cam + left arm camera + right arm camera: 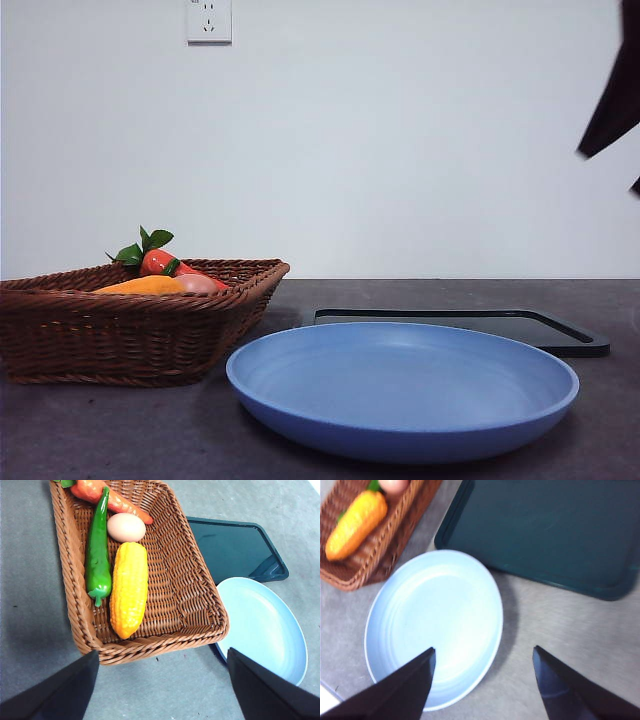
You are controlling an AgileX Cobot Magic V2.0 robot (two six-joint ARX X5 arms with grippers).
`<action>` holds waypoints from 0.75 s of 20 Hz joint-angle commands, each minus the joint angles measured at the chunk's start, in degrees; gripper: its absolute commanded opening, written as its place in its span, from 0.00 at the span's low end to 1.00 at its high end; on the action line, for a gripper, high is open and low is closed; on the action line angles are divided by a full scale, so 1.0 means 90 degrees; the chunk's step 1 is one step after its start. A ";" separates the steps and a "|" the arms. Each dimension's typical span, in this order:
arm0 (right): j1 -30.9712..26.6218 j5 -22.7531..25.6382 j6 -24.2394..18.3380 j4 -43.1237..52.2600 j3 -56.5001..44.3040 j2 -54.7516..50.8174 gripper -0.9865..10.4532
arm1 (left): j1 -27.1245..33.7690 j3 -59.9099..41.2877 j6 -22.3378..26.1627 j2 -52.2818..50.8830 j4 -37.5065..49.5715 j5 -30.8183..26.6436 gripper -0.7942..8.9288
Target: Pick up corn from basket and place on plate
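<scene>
Inside the basket (195,600) the corn (129,589) is lying flat on the woven floor, so the task has not really begun: nothing is picked up and the plate (400,385) is bare. All steps are left, as I judge it: to reach down, to close on the corn, to lift it over the basket wall, and to put it on the plate.

The corn lies along the length of the basket, with its narrow end toward the short wall nearest the left wrist camera. A green pepper (97,555) lies just beside it on one long side, an egg (126,527) sits at its far end, very close to it, and a carrot (107,497) is beyond the egg. The other long side of the corn has free basket floor.

The left gripper (160,680) hangs above the table just outside this short wall, with its jaws wide apart and holding nothing; the corn is ahead of it and lower, not between the jaws. The right gripper (482,680) hovers off to the right of the plate, beside a black tray (545,535), with its jaws also apart and empty, and the corn is well apart from it. The plate stands just beside the basket.
</scene>
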 commanded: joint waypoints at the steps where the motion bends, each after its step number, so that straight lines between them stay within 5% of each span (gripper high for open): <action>1: 0.0192 -0.0007 0.0114 0.0226 0.0104 0.0624 0.36 | -0.0005 0.0107 -0.0019 0.0029 0.0085 0.0041 0.51; 15: 0.0981 0.0000 0.0114 0.1277 0.0112 0.3441 0.29 | -0.0005 0.0107 -0.0087 0.0029 0.0085 0.0041 0.51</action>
